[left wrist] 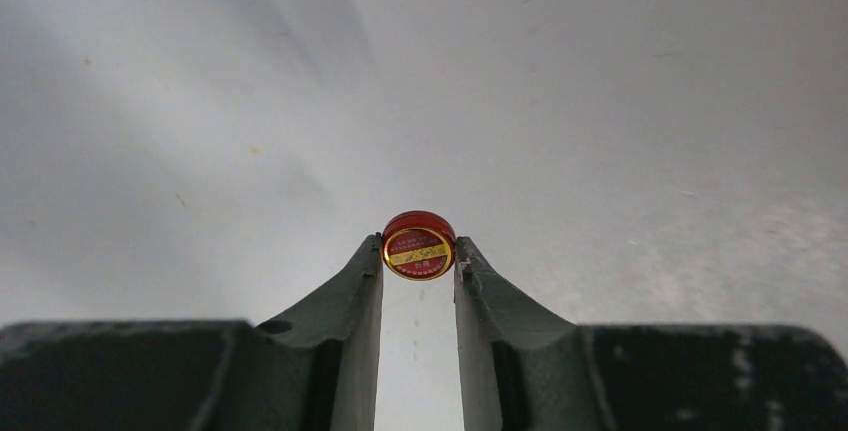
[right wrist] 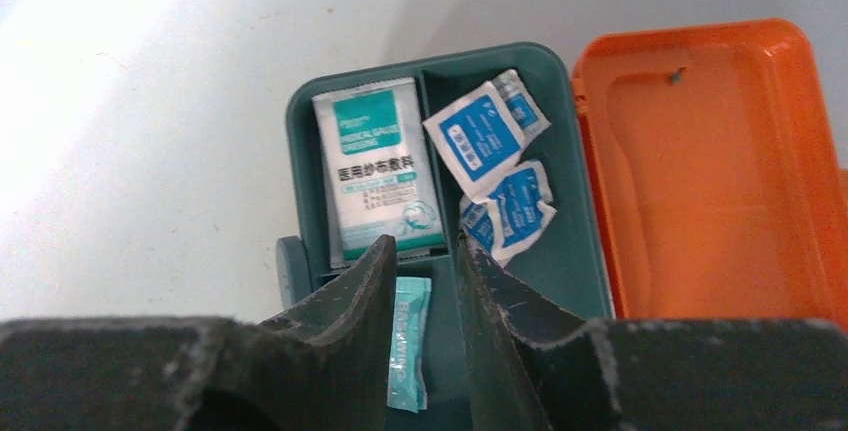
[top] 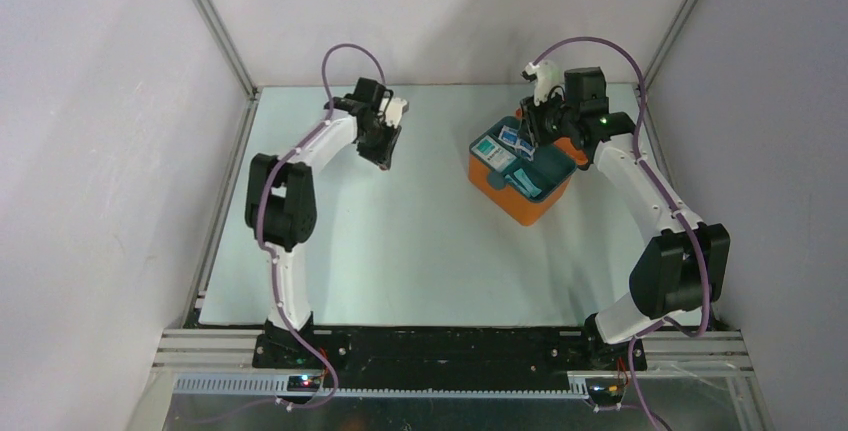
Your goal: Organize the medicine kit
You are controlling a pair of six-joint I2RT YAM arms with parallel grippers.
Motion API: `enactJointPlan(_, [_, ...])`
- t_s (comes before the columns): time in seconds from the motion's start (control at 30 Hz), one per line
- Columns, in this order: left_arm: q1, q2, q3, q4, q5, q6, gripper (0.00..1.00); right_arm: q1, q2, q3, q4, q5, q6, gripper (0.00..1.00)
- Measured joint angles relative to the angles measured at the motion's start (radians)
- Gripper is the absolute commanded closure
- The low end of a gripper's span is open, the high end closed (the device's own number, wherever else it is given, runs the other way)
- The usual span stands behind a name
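Between the fingertips of the left gripper (left wrist: 419, 254) sits a small round red tin (left wrist: 418, 241) with a gold-rimmed label, pinched from both sides and held roughly flat; behind it lies only the pale table (left wrist: 200, 151); seen from above, that arm reaches over the far left part of the table, well apart from the case.

Over on the right, the right gripper (right wrist: 425, 243) hangs with its jaws partly apart and nothing between them, pointing down at the medicine kit (top: 520, 199); the orange case stands cornerwise on the far right part of the table, its lid (right wrist: 700, 171) swung fully open to one side.

Its dark teal tray insert (right wrist: 585, 261) holds a white-and-teal gauze packet (right wrist: 378, 171) in one compartment; several blue-white sachets (right wrist: 480, 136) lie overlapping in the compartment next to it; a slim teal packet (right wrist: 408, 341) shows through the gap between the right fingers, in a nearer compartment.
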Motion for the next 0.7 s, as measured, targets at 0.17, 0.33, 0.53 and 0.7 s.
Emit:
enactJointPlan(0.17, [-0.001, -0.113, 0.044, -0.008, 0.099, -0.038, 0.81, -0.04, 0.0, 0.0, -0.003, 0.056, 0.016, 0.67])
enactJointPlan(0.33, [-0.018, -0.14, 0.143, -0.002, 0.156, -0.074, 0.82, -0.152, -0.025, -0.022, -0.059, 0.126, 0.11, 0.68])
enactJointPlan(0.53, [-0.106, -0.107, 0.344, -0.02, 0.223, -0.123, 0.84, -0.337, -0.09, -0.097, -0.157, 0.142, 0.231, 0.68])
enactJointPlan(0.7, [-0.219, -0.002, 0.591, 0.013, 0.267, -0.166, 0.82, -0.426, -0.094, -0.114, -0.2, 0.128, 0.278, 0.69])
